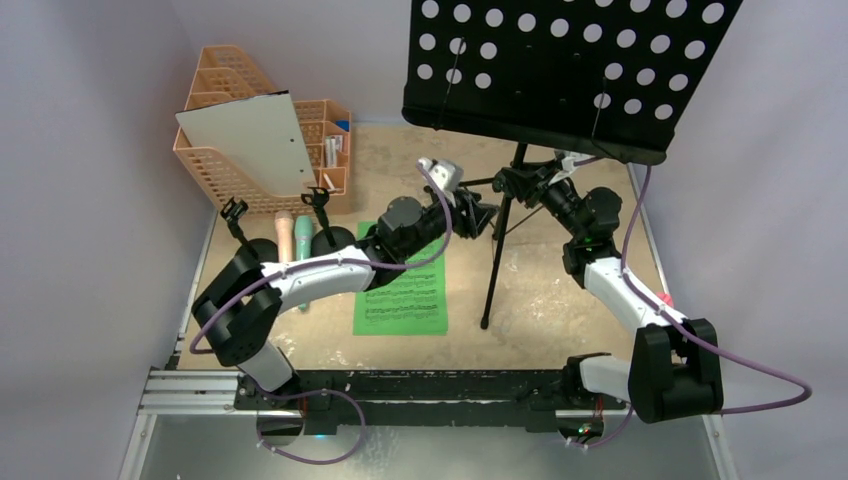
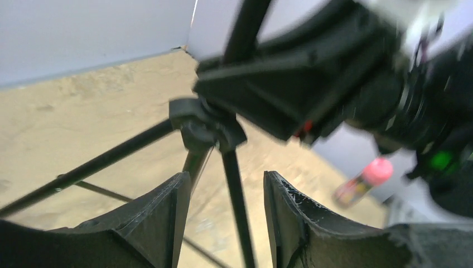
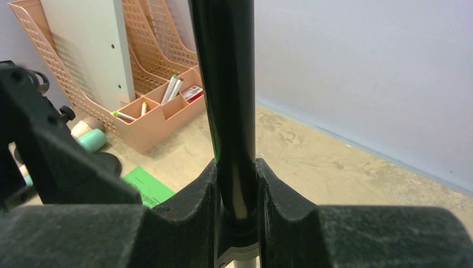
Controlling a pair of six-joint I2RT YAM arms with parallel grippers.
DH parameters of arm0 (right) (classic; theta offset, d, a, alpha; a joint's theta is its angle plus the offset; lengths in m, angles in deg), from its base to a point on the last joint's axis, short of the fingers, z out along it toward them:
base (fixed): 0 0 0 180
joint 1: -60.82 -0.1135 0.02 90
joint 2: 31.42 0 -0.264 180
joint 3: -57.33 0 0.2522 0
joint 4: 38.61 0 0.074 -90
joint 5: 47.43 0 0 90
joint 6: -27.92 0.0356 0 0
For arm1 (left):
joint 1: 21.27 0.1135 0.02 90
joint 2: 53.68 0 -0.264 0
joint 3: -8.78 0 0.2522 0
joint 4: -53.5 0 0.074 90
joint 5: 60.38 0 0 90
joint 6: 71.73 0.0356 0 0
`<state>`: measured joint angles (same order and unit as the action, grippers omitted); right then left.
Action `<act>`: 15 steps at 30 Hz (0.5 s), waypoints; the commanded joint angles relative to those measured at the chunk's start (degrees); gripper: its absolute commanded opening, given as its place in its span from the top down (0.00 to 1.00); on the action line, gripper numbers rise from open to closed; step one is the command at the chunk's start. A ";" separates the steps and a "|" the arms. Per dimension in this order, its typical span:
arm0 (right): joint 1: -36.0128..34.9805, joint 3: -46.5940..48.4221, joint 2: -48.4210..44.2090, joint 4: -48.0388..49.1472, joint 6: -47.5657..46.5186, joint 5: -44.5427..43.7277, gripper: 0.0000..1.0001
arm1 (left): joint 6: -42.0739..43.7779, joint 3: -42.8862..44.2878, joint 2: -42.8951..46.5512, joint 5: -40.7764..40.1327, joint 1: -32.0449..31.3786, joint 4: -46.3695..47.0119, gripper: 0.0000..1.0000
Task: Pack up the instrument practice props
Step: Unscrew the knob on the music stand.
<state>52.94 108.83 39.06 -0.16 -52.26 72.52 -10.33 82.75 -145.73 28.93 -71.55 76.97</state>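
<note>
**item:** music stand (image 1: 570, 70), a black punched desk on a tripod.
**place:** it stands upright at the back middle of the table (image 1: 560, 310), its desk tilted above both arms.

**right gripper** (image 3: 237, 187): we enter it as clenched on the stand's pole (image 3: 227, 100), with a pad pressed to each side of the tube.

**left gripper** (image 2: 226, 192): we enter it as released. its fingers (image 2: 162, 223) stand apart just below the leg hub (image 2: 203, 125). one thin tripod leg (image 2: 237, 212) runs between them, and we cannot see it touching either.

**other props, all loose on the table:**
- green sheet music (image 1: 402, 300) lies flat to the left of the stand, partly under the left arm.
- pink microphone (image 1: 285, 230) and mint microphone (image 1: 303, 245) lie side by side near the orange organizer (image 1: 225, 170).
- one black holder (image 1: 240, 225) stands to their left and a second holder (image 1: 322, 205) to their right.

**step in hand, as we judge it:** folding the stand. the right arm steadies the pole while the left arm works at the legs. we see no prop packed yet.

**next move calls for:** the left fingers need to close on the leg or the hub collar and draw the legs in toward the pole. the right grip must hold firm meanwhile, since we think the top-heavy desk could swing or tip.
</note>
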 commanded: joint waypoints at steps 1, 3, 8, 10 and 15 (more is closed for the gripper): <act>-0.31 2.58 -0.03 -3.62 0.57 -1.28 1.00 | 31.13 -6.64 -0.76 3.59 -1.60 12.57 0.48; -0.32 2.75 0.09 -3.96 0.48 -1.24 1.00 | 39.71 -8.38 -1.22 5.84 -1.66 17.65 0.47; -0.29 2.80 -0.16 -4.31 0.24 -0.89 1.00 | 57.22 -6.97 -2.64 9.65 -1.66 17.76 0.47; -0.29 2.87 -0.17 -4.46 0.28 -0.72 1.00 | 62.51 -5.97 -3.45 10.42 -1.66 16.58 0.46; -0.38 2.98 -0.09 -4.58 0.17 -0.51 1.00 | 71.54 -1.57 -5.21 10.29 -1.60 12.95 0.47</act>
<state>52.94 109.77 39.06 -2.13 -52.82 72.55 48.07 76.10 -149.69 37.06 -73.32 89.62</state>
